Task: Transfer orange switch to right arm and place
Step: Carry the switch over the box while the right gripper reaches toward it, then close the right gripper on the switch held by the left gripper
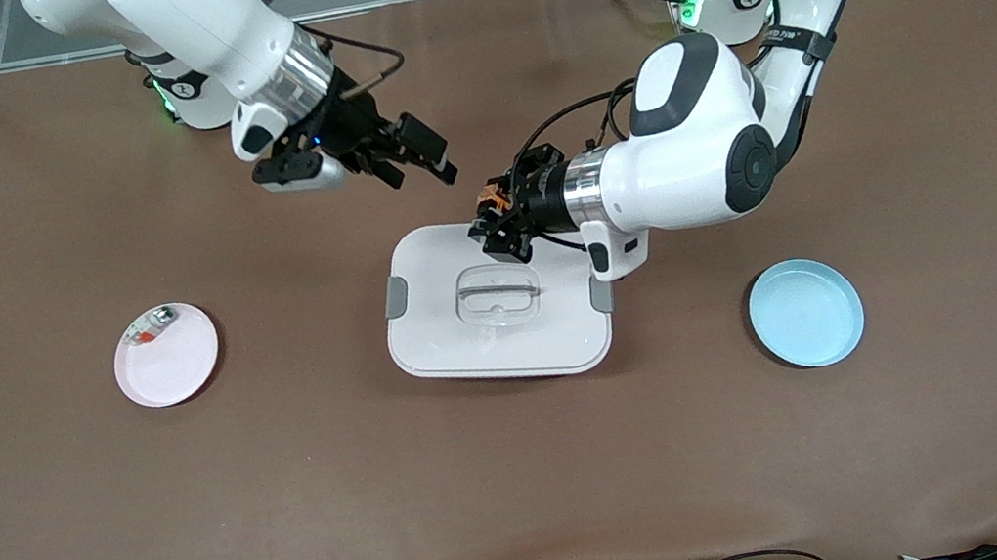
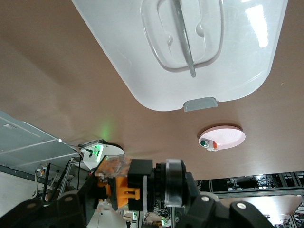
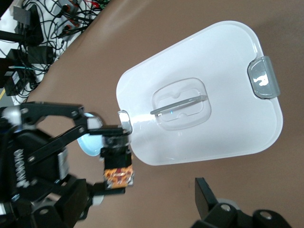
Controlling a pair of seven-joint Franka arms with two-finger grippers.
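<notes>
The pink plate toward the right arm's end of the tabletop holds only a small clear-and-silver part. The right gripper hangs wide open and empty over bare tabletop. The left gripper pinches the orange switch above the white lidded box; a misaligned handover could drop it (it is tiny). The blue plate is empty.

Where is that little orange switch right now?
The left gripper holds the orange switch in the air over the white lidded box's edge; the open right gripper hangs close by.
</notes>
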